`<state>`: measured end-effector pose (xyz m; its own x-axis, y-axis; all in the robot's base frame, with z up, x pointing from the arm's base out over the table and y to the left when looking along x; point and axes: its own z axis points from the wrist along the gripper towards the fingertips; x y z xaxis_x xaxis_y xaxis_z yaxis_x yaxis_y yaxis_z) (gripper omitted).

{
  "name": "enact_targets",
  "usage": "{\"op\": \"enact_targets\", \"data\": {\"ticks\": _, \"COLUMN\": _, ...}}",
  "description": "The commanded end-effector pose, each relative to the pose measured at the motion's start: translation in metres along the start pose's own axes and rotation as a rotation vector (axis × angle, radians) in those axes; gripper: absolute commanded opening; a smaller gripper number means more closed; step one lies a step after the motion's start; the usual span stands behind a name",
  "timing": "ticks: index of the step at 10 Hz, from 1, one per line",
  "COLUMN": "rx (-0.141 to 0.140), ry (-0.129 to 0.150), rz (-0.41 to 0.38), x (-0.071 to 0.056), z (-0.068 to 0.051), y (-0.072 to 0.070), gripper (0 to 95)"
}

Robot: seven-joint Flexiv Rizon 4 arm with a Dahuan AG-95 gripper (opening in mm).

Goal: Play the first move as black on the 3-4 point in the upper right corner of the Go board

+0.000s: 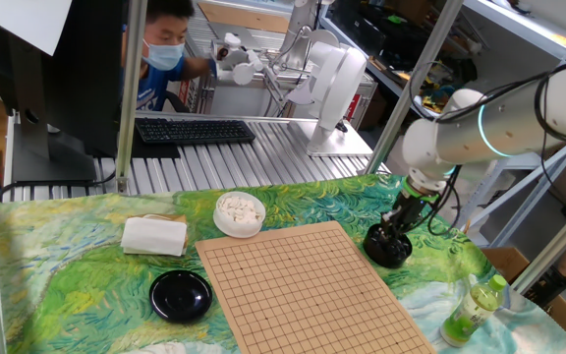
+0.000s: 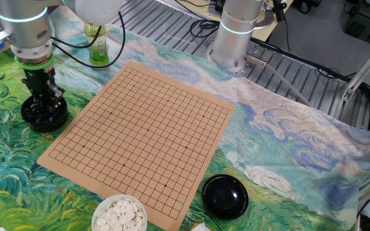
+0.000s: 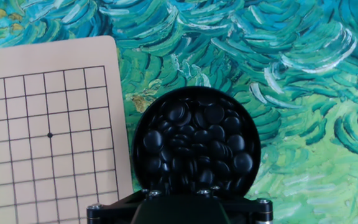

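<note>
Glossy black stones (image 3: 194,146) in a shiny black bowl (image 3: 143,121), matt wooden board (image 2: 143,131), painted-pattern cloth (image 2: 288,138)

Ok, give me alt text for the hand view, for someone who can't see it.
A round black bowl full of glossy black stones sits low in the middle, on a cloth painted with swirling green and blue strokes. A corner of the tan, gridded Go board lies to its left, bare of stones.

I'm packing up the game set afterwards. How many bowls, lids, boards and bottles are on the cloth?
Bowls: 2, black stones, white stones
Lids: 1, black
Boards: 1
Bottles: 1, green
Total: 5
</note>
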<state>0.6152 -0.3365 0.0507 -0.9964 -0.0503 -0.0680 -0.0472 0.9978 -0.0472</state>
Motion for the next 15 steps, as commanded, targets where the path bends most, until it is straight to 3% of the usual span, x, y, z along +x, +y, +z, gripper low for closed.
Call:
{"op": "enact_targets", "data": {"ticks": 1, "rx": -0.002, "ry": 0.002, "rz": -0.006, "x": -0.004, "z": 0.0, "y": -0.001, "gripper": 19.0}}
{"op": "enact_targets", "data": {"ticks": 5, "rx": -0.005, "ry": -0.001, "rz": -0.006, "x": -0.003, "z": 0.005, "y": -0.001, "gripper": 19.0}}
{"op": "enact_targets", "data": {"ticks": 11, "rx": -0.006, "ry": -0.004, "rz": 0.007, "x": 0.01, "z": 0.012, "y": 0.0, "gripper": 19.0}}
{"op": "enact_targets", "data": {"ticks": 12, "rx": -0.006, "ry": -0.004, "rz": 0.009, "x": 0.011, "z": 0.012, "y": 0.0, "gripper": 0.0}}
{"op": "enact_targets", "data": {"ticks": 15, "rx": -0.004, "ry": -0.004, "rz": 0.014, "x": 0.012, "z": 0.012, "y": 0.0, "gripper": 0.0}}
